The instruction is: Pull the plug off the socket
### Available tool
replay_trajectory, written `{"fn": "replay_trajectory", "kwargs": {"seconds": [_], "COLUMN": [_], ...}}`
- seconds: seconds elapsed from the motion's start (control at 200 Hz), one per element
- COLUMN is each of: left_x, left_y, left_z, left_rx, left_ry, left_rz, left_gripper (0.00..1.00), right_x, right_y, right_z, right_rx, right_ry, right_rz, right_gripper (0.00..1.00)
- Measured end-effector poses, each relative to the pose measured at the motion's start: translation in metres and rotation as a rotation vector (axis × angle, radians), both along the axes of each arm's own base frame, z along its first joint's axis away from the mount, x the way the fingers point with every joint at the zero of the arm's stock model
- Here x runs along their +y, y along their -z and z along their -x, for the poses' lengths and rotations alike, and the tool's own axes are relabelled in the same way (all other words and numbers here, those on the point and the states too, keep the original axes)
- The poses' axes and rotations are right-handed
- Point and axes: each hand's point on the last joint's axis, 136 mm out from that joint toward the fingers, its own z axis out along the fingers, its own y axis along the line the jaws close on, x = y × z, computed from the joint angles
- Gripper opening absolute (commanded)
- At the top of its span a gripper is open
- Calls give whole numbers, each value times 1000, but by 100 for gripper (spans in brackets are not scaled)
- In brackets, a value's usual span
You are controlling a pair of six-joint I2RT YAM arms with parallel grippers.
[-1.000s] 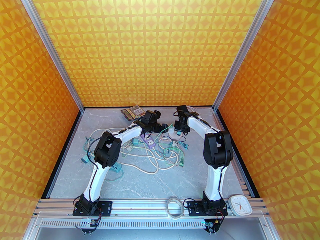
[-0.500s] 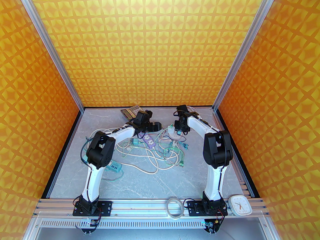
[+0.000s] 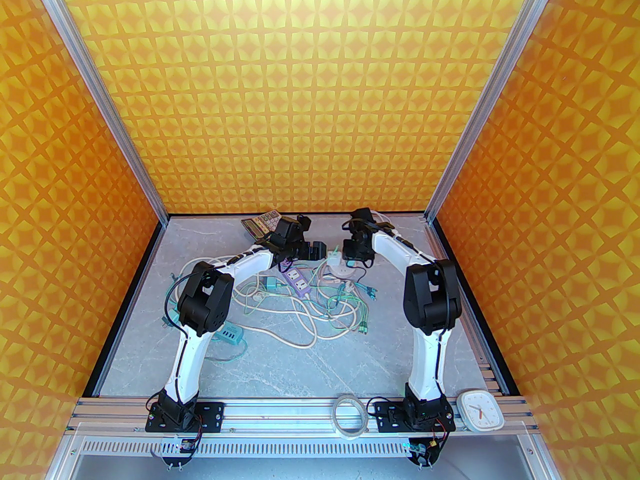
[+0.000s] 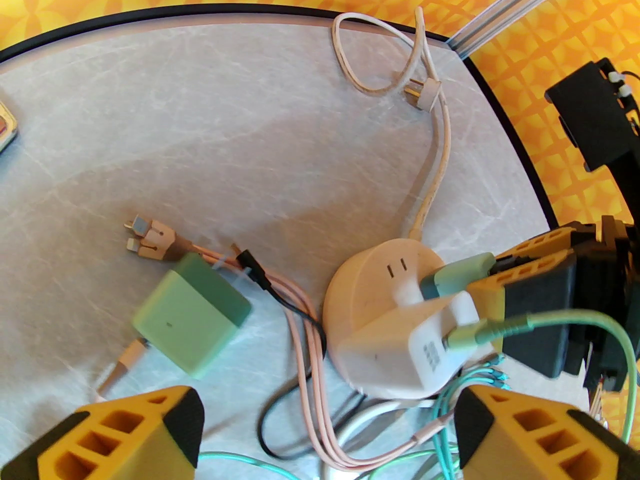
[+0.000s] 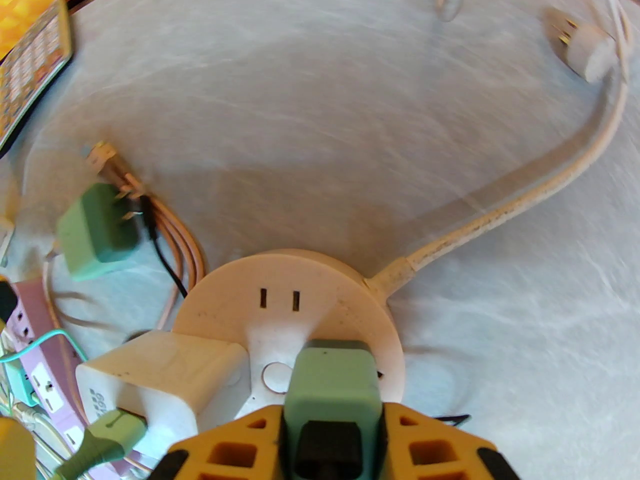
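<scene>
Right gripper (image 5: 331,433) is down at the far middle of the grey marbled table (image 3: 280,358). Its yellow fingers (image 5: 225,450) are clamped on either side of the green rectangular plug (image 5: 332,378), the jaws narrowed firmly onto its body. In the right wrist view that plug sits at six o'clock on the round cream plastic socket (image 5: 295,278), butted against the socket's raised middle, with its prongs hidden. At eight o'clock on the same socket there's a white charger block (image 5: 160,373) with a green lead plugged into it. The socket's thick cream cable (image 5: 500,210) runs off at two o'clock.

Over to the left gripper (image 4: 327,428): jaws spread wide, nothing between them, hanging above the tangle of cords. From its own camera the socket lies at one o'clock of the open fingers. A loose green cube adapter (image 4: 192,313) lies on the table at eleven o'clock, apart from the socket.

Overhead, the two grippers face each other across the socket, the left at ten o'clock of it and the right at one o'clock. A purple power strip (image 3: 298,282) lies at eight o'clock of the socket, and a calculator (image 3: 261,222) sits further out at ten o'clock, near the back wall.
</scene>
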Motion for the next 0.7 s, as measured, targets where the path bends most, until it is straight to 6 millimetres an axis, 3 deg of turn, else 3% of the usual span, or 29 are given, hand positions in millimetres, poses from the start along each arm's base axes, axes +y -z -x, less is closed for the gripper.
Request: {"fn": "replay_trajectory", "kwargs": {"seconds": [0.215,0.315,0.485,0.605,0.7], "left_x": [5,1,-12,-25,-23], "left_y": [-7,0,21,25,26], "left_z": [-45,-54,-41,-25,-18], "left_rx": [-49,-53,3,23,34], "left_ry": [-13,1,61,91,79], "left_rz": [-13,-15,-23,-21,-9], "left_gripper": [74,73,81,83,84], "right_x": [9,9,8,8,6], "right_y": [0,0,0,1,1], "right_z": [-4,-4,-4,-3,-2], "right_rx": [-5,-6,-7,-5,-1], "right_ry": [-19,-18,-15,-14,-11], "right_rz": [5,10,16,28,35], "right_gripper": [31,32,32,32,32]}}
